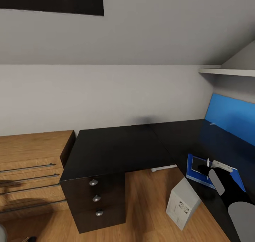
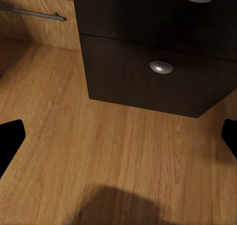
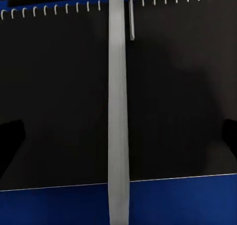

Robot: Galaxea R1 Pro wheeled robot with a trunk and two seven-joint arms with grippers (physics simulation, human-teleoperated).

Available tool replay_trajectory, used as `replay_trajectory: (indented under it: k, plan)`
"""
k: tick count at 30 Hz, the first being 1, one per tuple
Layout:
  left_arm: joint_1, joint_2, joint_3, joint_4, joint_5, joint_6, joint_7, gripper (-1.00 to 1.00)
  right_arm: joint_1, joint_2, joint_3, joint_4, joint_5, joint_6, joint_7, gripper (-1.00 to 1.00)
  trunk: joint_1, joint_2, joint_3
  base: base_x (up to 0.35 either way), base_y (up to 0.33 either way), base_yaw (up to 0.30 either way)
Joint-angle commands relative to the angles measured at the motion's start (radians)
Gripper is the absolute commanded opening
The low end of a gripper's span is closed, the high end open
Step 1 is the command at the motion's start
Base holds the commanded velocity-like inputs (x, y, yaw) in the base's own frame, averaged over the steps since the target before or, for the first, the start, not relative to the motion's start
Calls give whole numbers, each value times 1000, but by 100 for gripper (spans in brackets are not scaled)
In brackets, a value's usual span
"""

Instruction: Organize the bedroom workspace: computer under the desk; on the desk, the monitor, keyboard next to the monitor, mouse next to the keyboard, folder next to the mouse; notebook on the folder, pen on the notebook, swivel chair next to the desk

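Right gripper (image 3: 118, 136) open above pen (image 3: 118, 111) on notebook (image 3: 59, 101), folder (image 3: 49, 205) beneath, on desk (image 1: 117, 146)

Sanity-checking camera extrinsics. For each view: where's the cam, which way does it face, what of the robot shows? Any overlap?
Head view: high on the robot, looking forward and down over the desk; the right arm reaches to the folder.
Left wrist view: on the left arm, low, facing the floor and the desk's drawers; dark fingertips at both edges.
Right wrist view: on the right arm, facing straight down at the pen lying on the notebook; fingertips apart.
Shared: head and right wrist views both see the blue folder; head and left wrist views both see the drawer knobs.
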Motion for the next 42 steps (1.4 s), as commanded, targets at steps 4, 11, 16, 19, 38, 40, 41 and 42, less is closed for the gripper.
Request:
replay_trajectory:
  k: [4, 11, 16, 19, 38, 40, 41, 42]
  plan:
    - [-1, 1, -4, -1, 11, -7, 4, 100, 0, 0, 1, -5, -12, 2, -7, 100, 0, -1, -1, 0, 0, 0]
    - [-1, 2, -3, 0, 10, -7, 3, 100, 0, 0, 1, -8, -12, 2, -7, 100, -8, 13, 5, 0, 0, 0]
    - [-1, 1, -3, 2, 10, -7, 3, 100, 0, 0, 1, -11, -12, 2, -7, 100, -27, 48, 21, 0, 0, 0]
    - [-1, 1, -3, 3, 12, -7, 4, 100, 0, 1, -2, -33, -13, 1, -6, 100, -38, 69, 30, 0, 0, 0]
    - [-1, -17, -2, 58, 10, -1, 4, 100, 66, 224, 72, -280, 97, -3, -123, 100, -88, 160, 71, 0, 0, 0]
    - [-1, -17, -1, 63, 11, -1, 5, 100, 108, 286, 81, -318, 148, -4, -133, 100, -88, 160, 71, -7, 0, 0]
    - [-1, -17, 0, 68, 11, -2, 6, 100, 124, 306, 84, -323, 165, -7, -132, 100, -88, 160, 71, -87, 5, 0]
    - [-1, -18, 0, 72, 12, -1, 6, 100, 144, 323, 95, -321, 177, -16, -131, 100, -88, 160, 71, -171, 25, 0]
